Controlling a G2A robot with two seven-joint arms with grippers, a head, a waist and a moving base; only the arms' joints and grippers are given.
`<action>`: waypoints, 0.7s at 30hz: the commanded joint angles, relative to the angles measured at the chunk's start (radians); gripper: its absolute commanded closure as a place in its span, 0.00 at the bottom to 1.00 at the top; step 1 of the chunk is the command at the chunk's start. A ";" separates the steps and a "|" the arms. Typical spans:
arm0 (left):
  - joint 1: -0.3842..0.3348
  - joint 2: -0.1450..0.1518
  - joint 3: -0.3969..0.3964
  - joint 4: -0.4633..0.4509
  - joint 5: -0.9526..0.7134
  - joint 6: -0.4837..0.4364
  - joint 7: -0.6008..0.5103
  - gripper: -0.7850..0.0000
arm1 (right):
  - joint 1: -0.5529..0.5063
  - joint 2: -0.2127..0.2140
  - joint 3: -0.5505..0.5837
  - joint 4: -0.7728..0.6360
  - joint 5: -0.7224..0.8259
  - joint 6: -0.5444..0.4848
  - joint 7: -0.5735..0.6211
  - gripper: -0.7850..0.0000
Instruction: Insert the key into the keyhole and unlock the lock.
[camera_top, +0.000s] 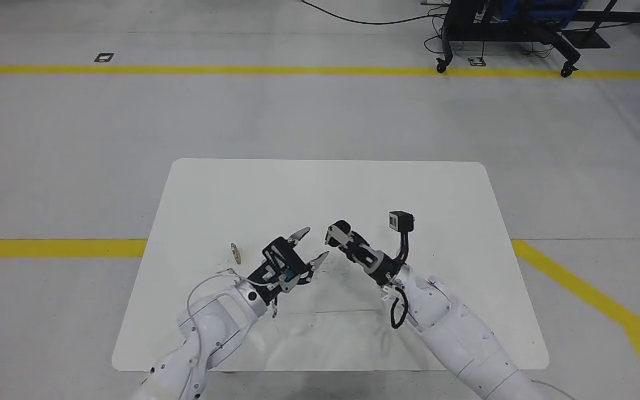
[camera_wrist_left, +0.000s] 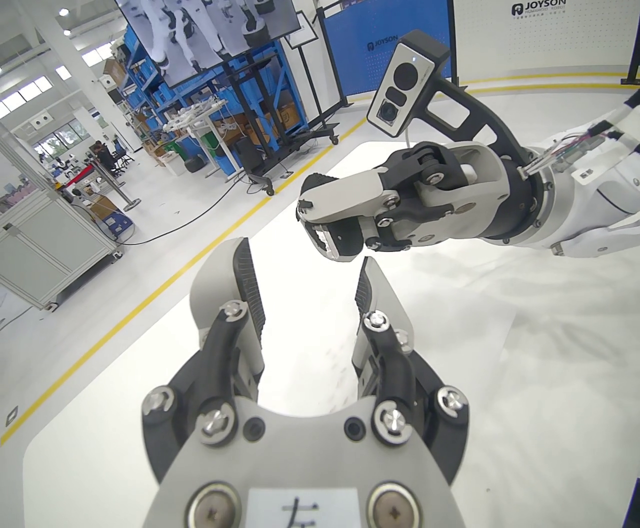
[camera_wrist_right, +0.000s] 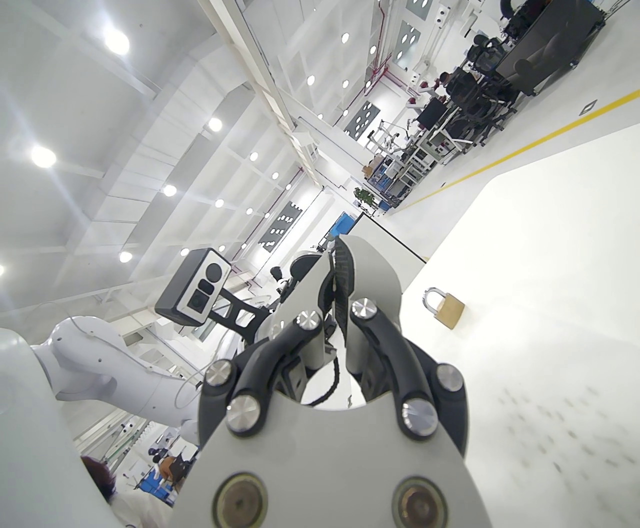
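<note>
Padlock (camera_top: 233, 251) lies flat on the tabletop (camera_top: 440, 200), out toward the left edge and roughly midway between the far and near edges. Its shackle looks seated in the brass body, so I judge it locked. Nothing touches it. Left gripper (camera_top: 308, 249) hovers above the tabletop just beside the padlock on the side toward the centre, fingers apart, nothing between them. Right gripper (camera_top: 333, 232) hangs close by, tip to tip with the left one, fingers together. A small dark nub shows at their tip in the left wrist view, but I cannot tell whether it is the key. Judgement: early in the task. Padlock not yet grasped or steadied, key not yet at the keyhole. Insertion and the turn are both left to do.
</note>
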 joint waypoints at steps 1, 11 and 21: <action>-0.002 -0.001 0.002 0.001 0.001 0.004 -0.002 0.50 | -0.003 -0.001 0.002 -0.003 0.001 0.001 0.007 1.00; 0.006 -0.001 -0.018 0.005 -0.013 0.036 0.004 0.51 | -0.010 -0.006 0.008 -0.002 0.000 -0.003 0.027 1.00; 0.022 -0.003 -0.038 0.000 -0.024 0.083 0.020 0.56 | -0.022 -0.009 0.023 -0.006 0.003 -0.007 0.036 1.00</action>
